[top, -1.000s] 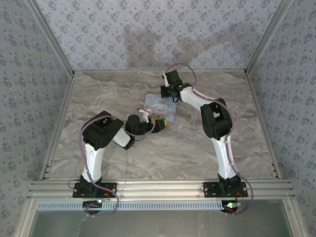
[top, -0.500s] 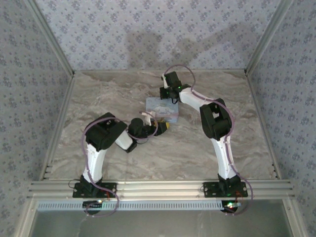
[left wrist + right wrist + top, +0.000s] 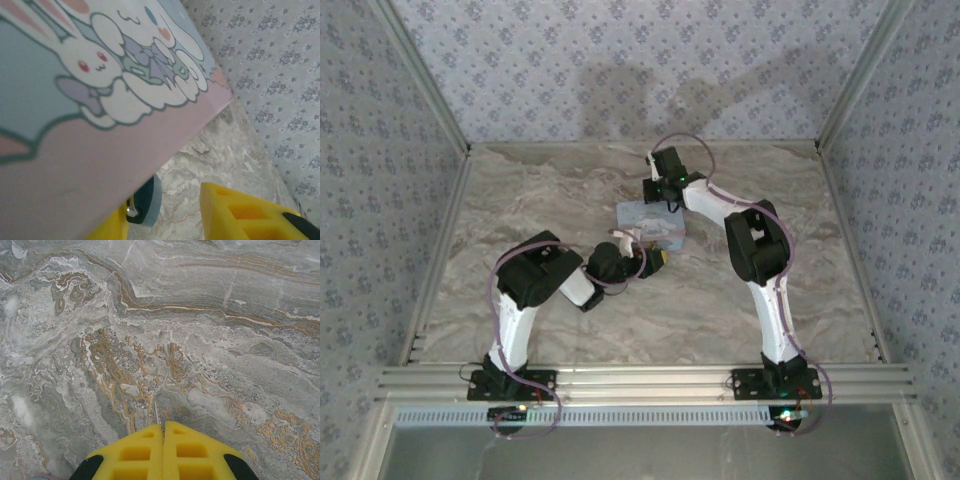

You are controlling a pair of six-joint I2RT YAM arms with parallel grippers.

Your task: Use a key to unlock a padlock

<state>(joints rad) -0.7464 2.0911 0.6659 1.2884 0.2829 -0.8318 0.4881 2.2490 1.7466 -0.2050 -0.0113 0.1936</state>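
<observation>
In the left wrist view the tin sits close and blurred, cut off by the top and left edges. Its lower rim hides most of one finger of the left claw and part of what may be the padlock, a small dark-blue shape. The right claw is cropped by the bottom edge, and a thin pale sliver at its tip is too fine to name.
</observation>
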